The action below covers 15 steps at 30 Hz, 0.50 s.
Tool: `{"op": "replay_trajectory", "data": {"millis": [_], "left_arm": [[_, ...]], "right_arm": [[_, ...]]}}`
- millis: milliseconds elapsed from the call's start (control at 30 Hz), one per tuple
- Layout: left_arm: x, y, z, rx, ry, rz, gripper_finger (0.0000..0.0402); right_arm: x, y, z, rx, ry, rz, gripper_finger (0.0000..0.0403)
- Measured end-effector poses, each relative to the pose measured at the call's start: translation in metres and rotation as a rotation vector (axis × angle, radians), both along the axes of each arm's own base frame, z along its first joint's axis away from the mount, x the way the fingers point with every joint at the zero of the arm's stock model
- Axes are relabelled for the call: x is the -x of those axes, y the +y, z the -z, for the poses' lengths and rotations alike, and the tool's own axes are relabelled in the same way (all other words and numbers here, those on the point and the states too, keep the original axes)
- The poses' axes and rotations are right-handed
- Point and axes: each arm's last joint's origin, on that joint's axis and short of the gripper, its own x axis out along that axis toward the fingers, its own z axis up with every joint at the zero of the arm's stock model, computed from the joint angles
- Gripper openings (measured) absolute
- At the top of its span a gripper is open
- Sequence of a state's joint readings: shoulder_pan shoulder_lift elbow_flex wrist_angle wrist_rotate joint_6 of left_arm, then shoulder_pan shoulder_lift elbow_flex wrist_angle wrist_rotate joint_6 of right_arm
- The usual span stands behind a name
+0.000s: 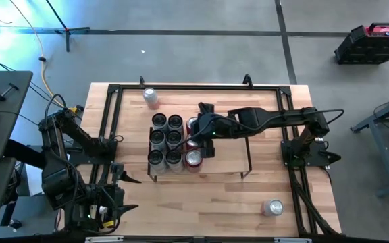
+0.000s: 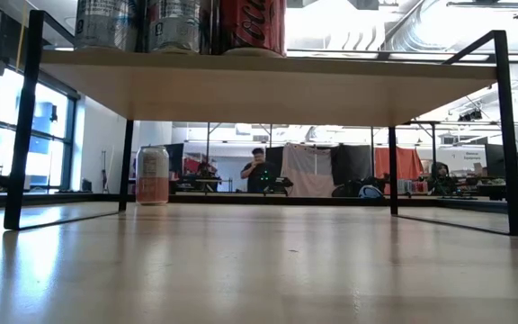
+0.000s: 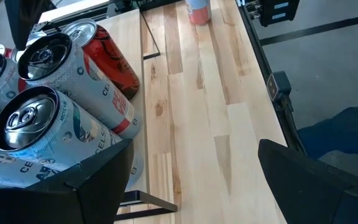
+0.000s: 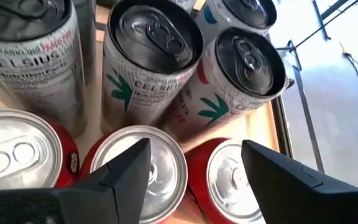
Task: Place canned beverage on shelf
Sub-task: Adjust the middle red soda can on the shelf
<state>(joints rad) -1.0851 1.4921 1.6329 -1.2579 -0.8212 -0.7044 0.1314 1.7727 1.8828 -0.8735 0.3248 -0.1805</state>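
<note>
left end effector [image 1: 128, 194]: parked, fingers apart | right end effector [image 1: 193, 138]: arm outstretched, fingers apart

Right end effector [image 1: 196, 140] above shelf [image 1: 228, 162], over red cans at can cluster's right end. One can [image 1: 151, 97] on table [image 1: 201, 196] behind it, another [image 1: 272, 207] standing well in front.

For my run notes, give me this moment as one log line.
right gripper: over red cans on shelf, jaws open above gap between middle and back ones | left gripper: idle, open | two cans off shelf
</note>
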Motion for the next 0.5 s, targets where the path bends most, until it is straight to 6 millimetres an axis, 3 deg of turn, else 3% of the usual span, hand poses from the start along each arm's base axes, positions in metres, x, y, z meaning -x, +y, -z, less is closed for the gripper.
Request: {"op": "replay_trajectory", "data": {"millis": [500], "left_arm": [[0.0000, 0.0000, 0.0000, 0.000, 0.000, 0.000, 0.0335]], "right_arm": [[0.0024, 0.0004, 0.0016, -0.015, 0.023, 0.016, 0.0236]]}}
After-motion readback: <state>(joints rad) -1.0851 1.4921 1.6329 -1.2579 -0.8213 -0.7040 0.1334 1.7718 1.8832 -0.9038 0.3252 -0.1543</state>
